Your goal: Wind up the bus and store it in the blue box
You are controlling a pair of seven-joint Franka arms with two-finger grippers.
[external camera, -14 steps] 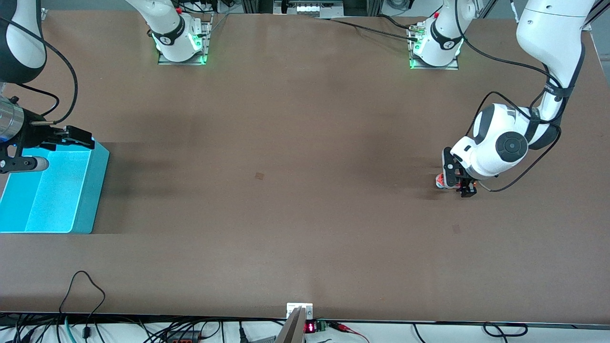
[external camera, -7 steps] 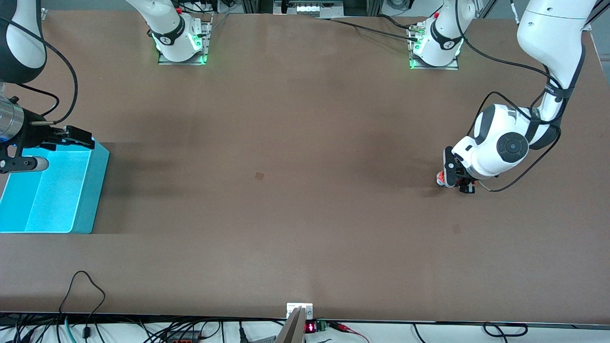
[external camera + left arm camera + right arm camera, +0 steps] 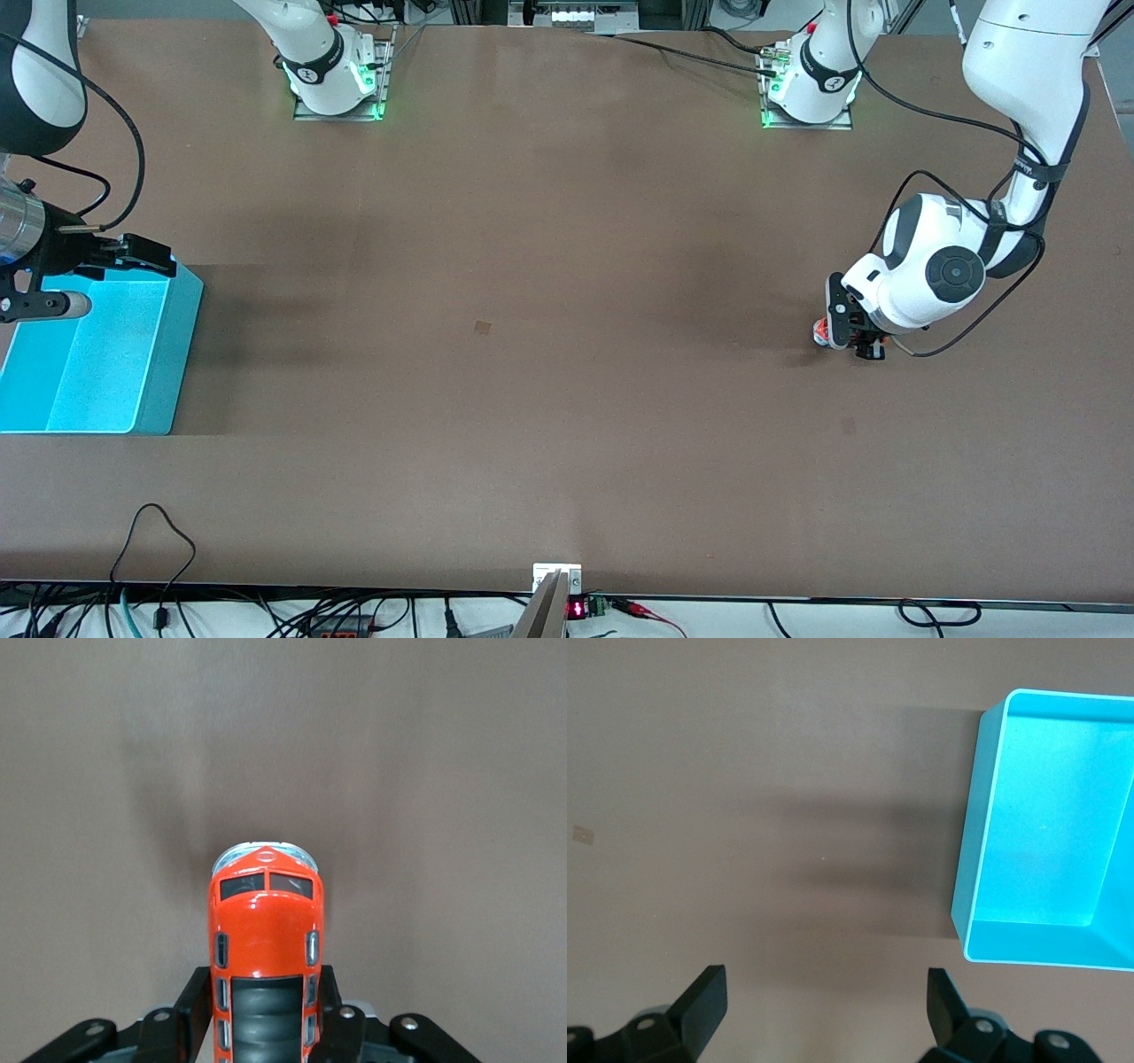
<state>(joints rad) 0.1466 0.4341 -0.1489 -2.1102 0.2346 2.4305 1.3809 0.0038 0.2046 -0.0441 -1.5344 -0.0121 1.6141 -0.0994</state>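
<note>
The small orange bus (image 3: 820, 333) sits on the brown table at the left arm's end. My left gripper (image 3: 849, 340) is down at table level, shut on the bus. The left wrist view shows the bus (image 3: 266, 921) with its dark roof panel between the two black fingers (image 3: 195, 997), which press on its sides. The blue box (image 3: 174, 354) stands open-topped at the right arm's end. My right gripper (image 3: 151, 255) hangs open over the box's corner nearest the arm bases. In the right wrist view the right gripper (image 3: 826, 992) holds nothing, and the blue box (image 3: 970, 850) looks empty.
A small square mark (image 3: 482, 327) lies on the table's middle. The two arm bases (image 3: 337, 80) (image 3: 808, 89) stand along the table edge farthest from the front camera. Loose cables (image 3: 151, 532) run along the nearest edge.
My left gripper has shut on the bus; its fingers stood wide around it a second ago. The left hand shifted slightly. The right arm has not moved.
</note>
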